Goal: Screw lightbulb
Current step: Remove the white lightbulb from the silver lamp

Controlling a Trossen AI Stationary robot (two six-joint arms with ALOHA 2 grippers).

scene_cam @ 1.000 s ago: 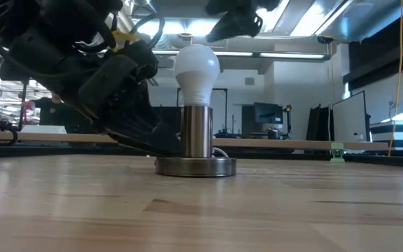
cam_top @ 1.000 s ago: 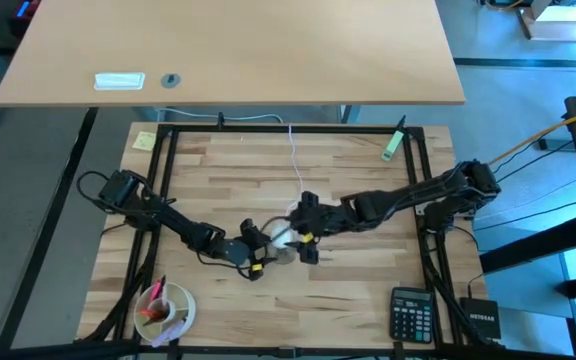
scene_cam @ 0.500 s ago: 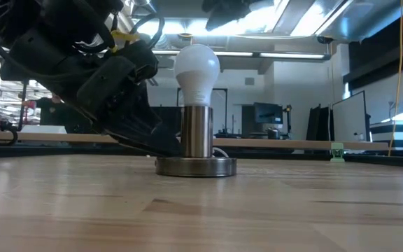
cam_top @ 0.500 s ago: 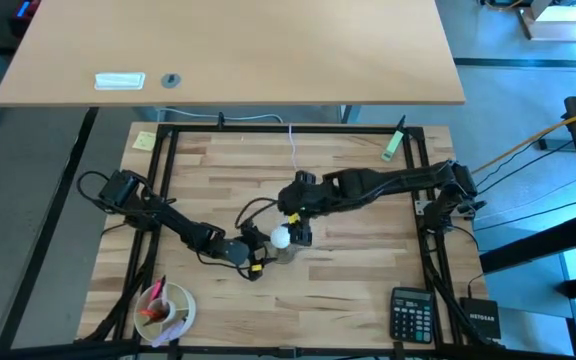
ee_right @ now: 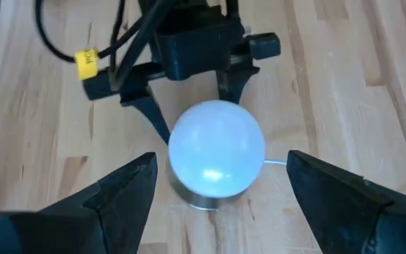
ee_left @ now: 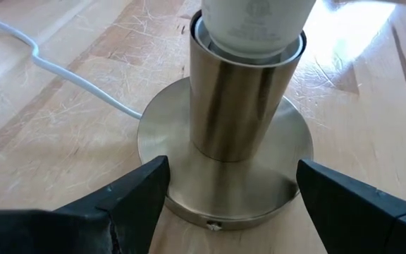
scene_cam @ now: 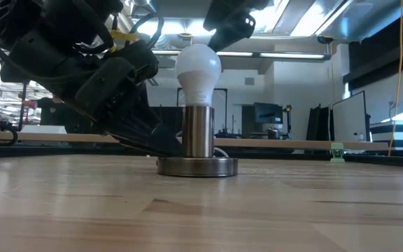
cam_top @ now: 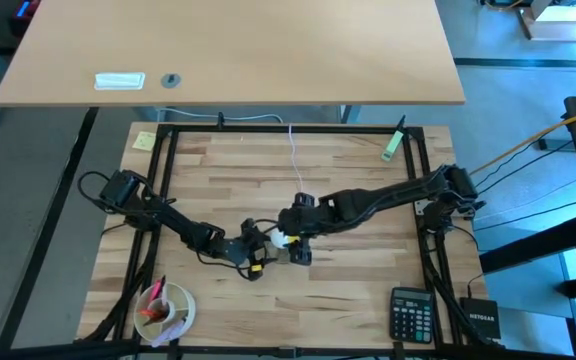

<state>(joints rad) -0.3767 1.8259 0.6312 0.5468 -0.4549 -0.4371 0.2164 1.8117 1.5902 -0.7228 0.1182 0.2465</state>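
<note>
The white lightbulb [scene_cam: 199, 66] stands upright with its base in the metal socket post [ee_left: 242, 106], which rises from a round disc [scene_cam: 197, 166] on the table. My left gripper [ee_left: 231, 204] is open, low at the disc, with one finger on each side of the post. My right gripper [ee_right: 228, 204] is open just above the bulb [ee_right: 216, 147], fingers pointing down on either side of it, with a gap on both sides. In the high view the bulb [cam_top: 281, 238] peeks out between both grippers at the table's middle. My left gripper comes slanting down from the table's left, and its fingertips [ee_left: 150, 187] lie over the near rim of the disc [ee_left: 189, 212] on either side of the post. I cannot tell whether they touch the disc.
The socket's white cord [cam_top: 296, 160] runs toward the far edge. A calculator [cam_top: 411, 312] and a black box [cam_top: 483, 322] lie near right, a cup of tools [cam_top: 165, 308] near left, and a green marker [cam_top: 393, 143] far right.
My right gripper rose and swung toward the far edge, leaving the bulb uncovered from above, then came back down over the bulb. The bulb and socket have stayed upright in place.
</note>
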